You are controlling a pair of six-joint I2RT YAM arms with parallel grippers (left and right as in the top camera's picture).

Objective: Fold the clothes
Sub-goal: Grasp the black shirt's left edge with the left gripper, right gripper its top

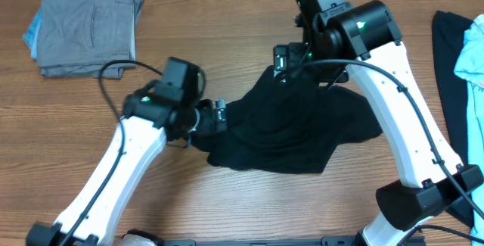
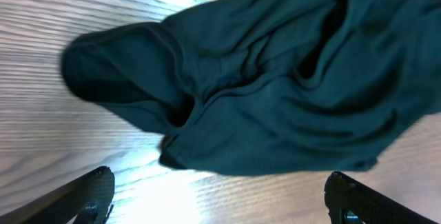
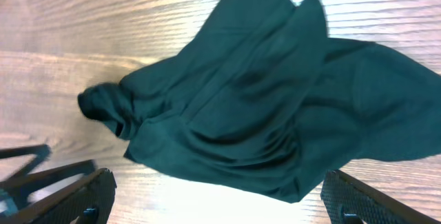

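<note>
The soft black shirt (image 1: pixel 291 129) is lying crumpled on the wood-grained counter (image 1: pixel 227 19). The left end effector (image 1: pixel 218 116) and the right end effector (image 1: pixel 283 60) are hanging spread wide at its edges, gripping nothing.

The wooden table (image 1: pixel 227 19) is taken in from directly above and well up by the overhead camera. The black shirt (image 1: pixel 287 132) is looked down on closely from its left edge by the left wrist camera, past its own fingertips (image 2: pixel 86 195) at the lower corners, and from its far edge by the right wrist camera; the shirt is shared by all three views
</note>
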